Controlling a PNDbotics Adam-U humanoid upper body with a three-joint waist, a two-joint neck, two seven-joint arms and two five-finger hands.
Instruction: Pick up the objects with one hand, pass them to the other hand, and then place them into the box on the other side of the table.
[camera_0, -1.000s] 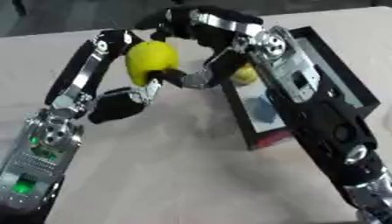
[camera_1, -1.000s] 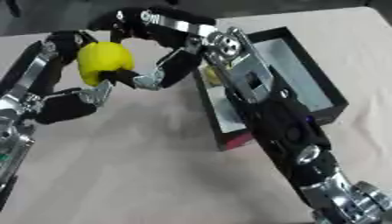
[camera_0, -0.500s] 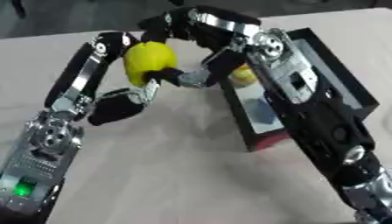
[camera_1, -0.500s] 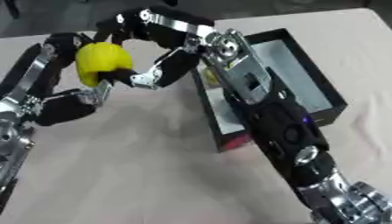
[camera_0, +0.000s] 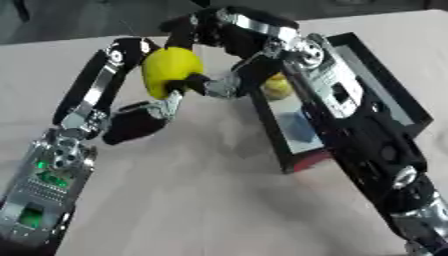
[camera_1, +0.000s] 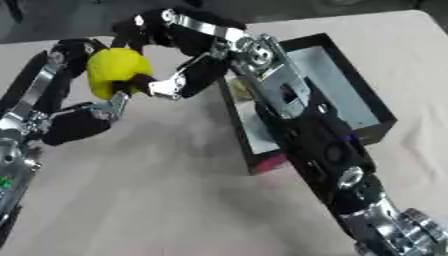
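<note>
A yellow rounded object (camera_0: 171, 70) hangs in the air above the table's left half, held between both hands. My left hand (camera_0: 98, 89) comes up from the lower left, its fingers curled round the object's left side and its thumb below it. Reaching over from the right, my right hand (camera_0: 249, 30) has its fingers bent over the object's top and its thumb against the right side. The black box (camera_1: 372, 107) lies to the right, partly hidden by my right arm.
Inside the box lie a small yellow thing (camera_0: 278, 87) and a blue thing (camera_0: 297, 125); its near wall is red (camera_0: 308, 162). The pale tabletop (camera_0: 192, 200) stretches in front of the hands. The table's far edge runs just behind them.
Almost nothing has moved. Both hands stay closed round the yellow object at about the same spot above the table.
</note>
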